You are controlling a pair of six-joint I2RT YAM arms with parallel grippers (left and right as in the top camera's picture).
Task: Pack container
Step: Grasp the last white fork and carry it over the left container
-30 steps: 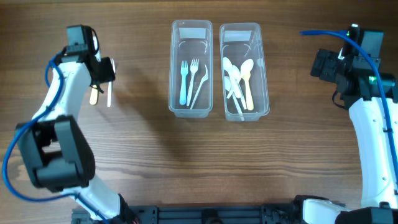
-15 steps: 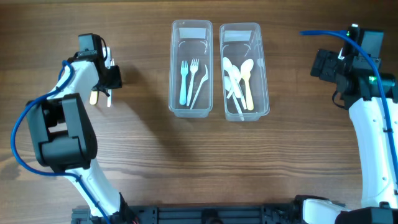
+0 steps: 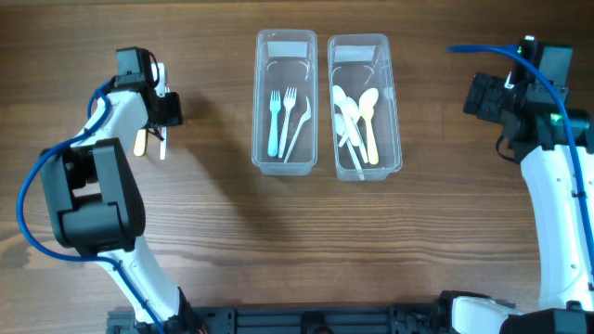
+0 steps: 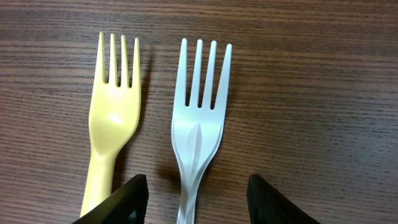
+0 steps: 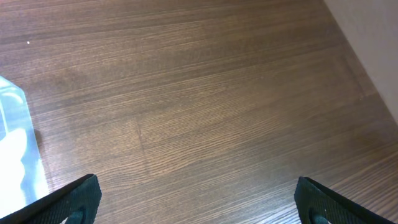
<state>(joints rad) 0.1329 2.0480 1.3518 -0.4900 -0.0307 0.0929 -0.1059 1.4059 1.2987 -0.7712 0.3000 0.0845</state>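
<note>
A yellow fork (image 4: 113,127) and a white fork (image 4: 198,124) lie side by side on the table, also seen in the overhead view as the yellow fork (image 3: 140,142) and the white fork (image 3: 162,145). My left gripper (image 4: 196,202) is open, its fingers either side of the white fork's handle; it sits over the forks at far left (image 3: 163,119). The left container (image 3: 284,148) holds several forks. The right container (image 3: 364,158) holds several spoons. My right gripper (image 5: 198,202) is open and empty over bare table at far right (image 3: 483,97).
The corner of the right container (image 5: 15,155) shows at the left of the right wrist view. The table's edge (image 5: 367,56) runs along the upper right of that view.
One second ago my left gripper was further left; it has shifted right and settled over the two forks. The right arm has not moved.
</note>
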